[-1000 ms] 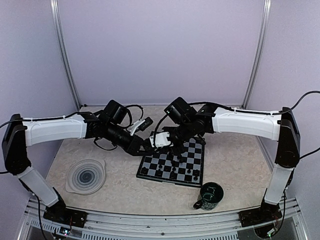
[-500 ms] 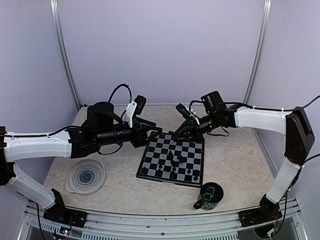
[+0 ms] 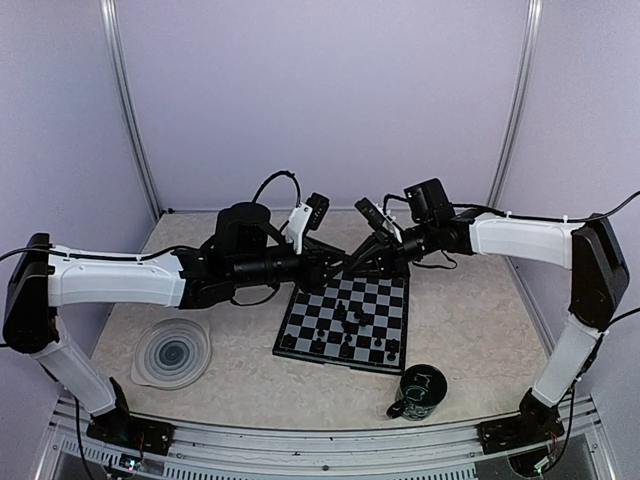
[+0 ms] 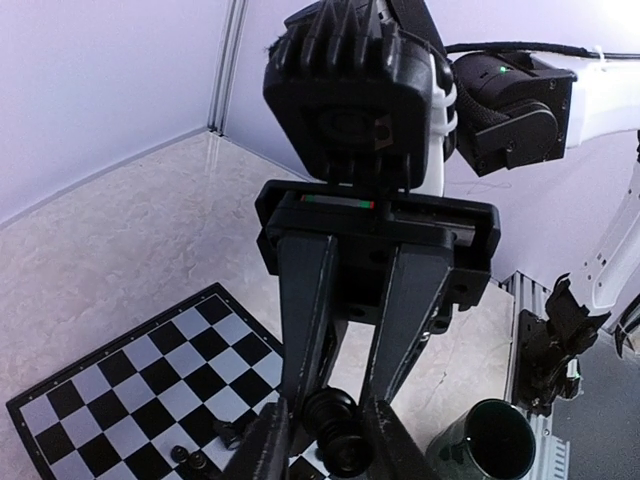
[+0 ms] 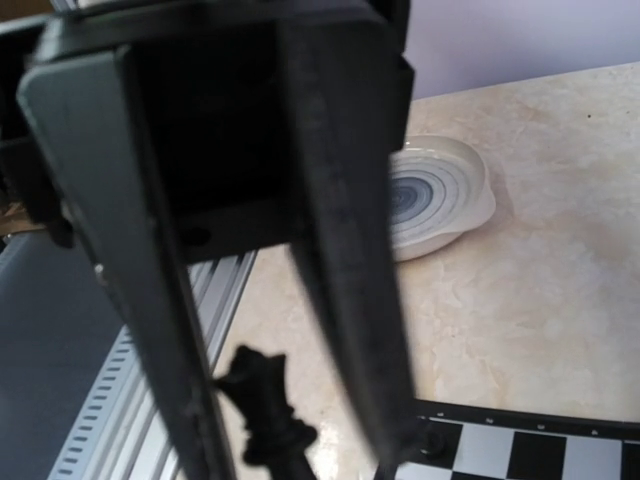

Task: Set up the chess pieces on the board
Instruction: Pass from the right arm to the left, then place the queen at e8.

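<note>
Chess piece (image 4: 335, 440), glossy black and knobbly, sits pinched in right claw, left claw closing around it.

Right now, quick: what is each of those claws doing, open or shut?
Left gripper: closing on a black chess piece.
Right gripper: shut, fingers either side of that same piece, clamping it.
</note>
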Motion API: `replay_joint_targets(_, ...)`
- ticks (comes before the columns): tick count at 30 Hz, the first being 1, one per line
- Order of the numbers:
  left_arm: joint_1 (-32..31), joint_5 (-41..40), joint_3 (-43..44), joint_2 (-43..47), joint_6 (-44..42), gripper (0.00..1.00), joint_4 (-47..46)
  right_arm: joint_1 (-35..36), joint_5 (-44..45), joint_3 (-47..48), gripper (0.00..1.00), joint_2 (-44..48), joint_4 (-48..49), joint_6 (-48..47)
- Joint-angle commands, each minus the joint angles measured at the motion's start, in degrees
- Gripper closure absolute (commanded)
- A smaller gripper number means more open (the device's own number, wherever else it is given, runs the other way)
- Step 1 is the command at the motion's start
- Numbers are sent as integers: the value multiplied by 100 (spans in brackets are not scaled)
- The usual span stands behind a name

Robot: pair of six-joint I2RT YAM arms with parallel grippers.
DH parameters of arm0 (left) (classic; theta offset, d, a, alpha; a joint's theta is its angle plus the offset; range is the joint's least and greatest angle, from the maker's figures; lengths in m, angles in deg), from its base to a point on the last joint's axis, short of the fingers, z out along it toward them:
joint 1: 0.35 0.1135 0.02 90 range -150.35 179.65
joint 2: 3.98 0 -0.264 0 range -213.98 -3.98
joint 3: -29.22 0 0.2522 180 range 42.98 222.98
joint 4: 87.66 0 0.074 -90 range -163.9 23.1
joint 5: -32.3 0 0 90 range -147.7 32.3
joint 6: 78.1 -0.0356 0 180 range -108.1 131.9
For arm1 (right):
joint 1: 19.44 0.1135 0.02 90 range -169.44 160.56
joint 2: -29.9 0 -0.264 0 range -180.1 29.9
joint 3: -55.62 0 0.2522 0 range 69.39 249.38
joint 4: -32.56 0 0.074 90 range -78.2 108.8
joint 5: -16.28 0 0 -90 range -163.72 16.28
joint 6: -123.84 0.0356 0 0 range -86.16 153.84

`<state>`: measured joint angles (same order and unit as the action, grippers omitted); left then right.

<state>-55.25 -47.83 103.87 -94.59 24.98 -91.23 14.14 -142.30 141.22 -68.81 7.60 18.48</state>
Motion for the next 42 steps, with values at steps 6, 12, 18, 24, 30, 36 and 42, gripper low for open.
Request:
replay_joint_targets(6, -11, 148, 258, -27, -23, 90, 166, -56, 17, -5, 78, 43, -203, -338)
replay_joint_targets(12, -21, -181, 402, 343, -551, 91, 1603, -795, 490, -25, 59, 431, -817, -1141)
replay_joint_targets(18, -210, -327, 277, 270, -1032, 90, 2935, -1608, 693, -178, 55, 727, -676, -1133)
replay_joint_targets(24, -435, -324, 448, -380, -1256, 89, 3219, -1671, 916, -108, 53, 740, -802, -1258)
replay_joint_targets(30, -526, -279, 839, -1110, -1417, 88, 3325, -1664, 912, -110, 52, 741, -862, -1318)
replay_joint_targets(36, -581, -445, 1114, -1641, -1571, 86, 3561, -1664, 920, -117, 52, 784, -898, -1371)
replay_joint_targets(42, -584, -513, 1152, -1812, -1624, 86, 3598, -1671, 882, -124, 51, 746, -920, -1404)
